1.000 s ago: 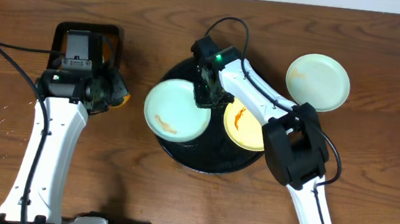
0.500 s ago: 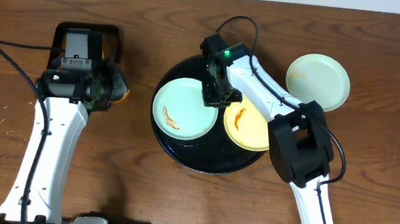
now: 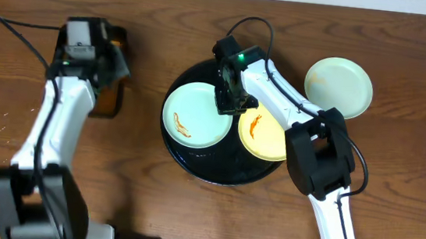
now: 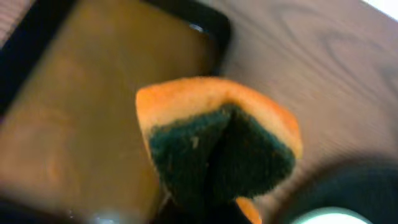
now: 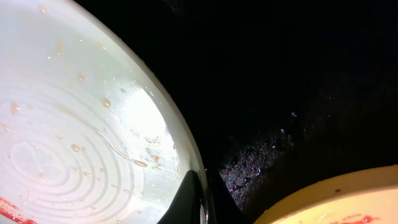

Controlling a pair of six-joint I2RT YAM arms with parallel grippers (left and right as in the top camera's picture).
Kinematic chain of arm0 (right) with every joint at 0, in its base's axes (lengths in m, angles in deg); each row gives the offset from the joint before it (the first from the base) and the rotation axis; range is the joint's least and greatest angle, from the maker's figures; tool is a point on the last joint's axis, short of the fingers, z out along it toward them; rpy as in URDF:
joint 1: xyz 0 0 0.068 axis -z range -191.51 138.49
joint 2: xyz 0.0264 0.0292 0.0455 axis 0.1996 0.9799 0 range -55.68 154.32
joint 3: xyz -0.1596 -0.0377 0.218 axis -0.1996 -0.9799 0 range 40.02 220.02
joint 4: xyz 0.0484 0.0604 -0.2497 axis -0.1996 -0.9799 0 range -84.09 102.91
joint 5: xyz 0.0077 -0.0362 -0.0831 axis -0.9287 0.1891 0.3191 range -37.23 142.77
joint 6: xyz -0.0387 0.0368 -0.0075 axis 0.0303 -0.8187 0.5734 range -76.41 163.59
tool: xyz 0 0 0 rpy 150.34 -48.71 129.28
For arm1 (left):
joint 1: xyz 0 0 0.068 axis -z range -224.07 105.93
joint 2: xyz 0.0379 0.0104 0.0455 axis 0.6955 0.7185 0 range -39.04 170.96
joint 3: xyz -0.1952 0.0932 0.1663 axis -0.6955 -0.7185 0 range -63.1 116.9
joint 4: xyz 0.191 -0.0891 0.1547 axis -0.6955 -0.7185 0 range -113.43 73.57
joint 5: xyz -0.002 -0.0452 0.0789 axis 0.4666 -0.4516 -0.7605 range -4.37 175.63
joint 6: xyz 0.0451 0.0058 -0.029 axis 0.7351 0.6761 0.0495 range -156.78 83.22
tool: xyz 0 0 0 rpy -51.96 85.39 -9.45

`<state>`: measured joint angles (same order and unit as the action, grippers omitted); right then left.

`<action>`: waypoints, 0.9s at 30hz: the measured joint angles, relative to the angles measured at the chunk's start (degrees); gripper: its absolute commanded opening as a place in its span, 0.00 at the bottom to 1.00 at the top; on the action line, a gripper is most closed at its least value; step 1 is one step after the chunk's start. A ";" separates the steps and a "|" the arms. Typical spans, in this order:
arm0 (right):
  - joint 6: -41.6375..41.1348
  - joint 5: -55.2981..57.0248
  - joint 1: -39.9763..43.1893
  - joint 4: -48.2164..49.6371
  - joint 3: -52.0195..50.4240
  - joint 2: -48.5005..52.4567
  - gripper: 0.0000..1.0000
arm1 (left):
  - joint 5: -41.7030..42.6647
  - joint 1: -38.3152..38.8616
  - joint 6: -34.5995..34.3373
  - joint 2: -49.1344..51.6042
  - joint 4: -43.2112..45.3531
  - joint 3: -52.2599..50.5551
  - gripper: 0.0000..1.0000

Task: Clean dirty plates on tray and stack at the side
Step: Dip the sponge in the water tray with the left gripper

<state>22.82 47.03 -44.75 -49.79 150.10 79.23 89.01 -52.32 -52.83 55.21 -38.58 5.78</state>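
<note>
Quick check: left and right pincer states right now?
The left pincer: closed, holding the orange-and-green sponge.
The right pincer: closed on the rim of the mint plate on the tray.

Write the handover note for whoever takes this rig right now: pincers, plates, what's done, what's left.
The left pincer is shut on an orange-and-green sponge, above the rectangular tray of brown liquid.
The right pincer is shut on the rim of the mint plate on the round black tray.
Plates: that mint plate and the yellow plate lie side by side on the black tray, both with orange smears. The second mint plate lies on the table right of the tray, with only a faint mark.
Done: apparently one plate cleaned and set aside.
Left: scrub the two smeared plates and stack them on it.
</note>
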 measured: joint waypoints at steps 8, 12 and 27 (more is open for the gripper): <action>0.42 0.22 0.00 0.83 0.00 0.00 0.01 | 1.09 -9.03 0.04 11.04 6.27 -0.02 0.08; 0.44 0.26 0.00 1.01 0.00 0.00 0.01 | 1.27 -9.70 0.04 15.15 6.34 -0.02 0.07; 0.48 0.42 0.00 1.31 0.00 0.00 0.01 | 2.32 -10.29 1.14 14.21 5.42 -0.07 0.08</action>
<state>23.30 47.45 -44.75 -48.48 150.10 79.23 91.32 -62.61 -51.70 69.42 -33.16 5.71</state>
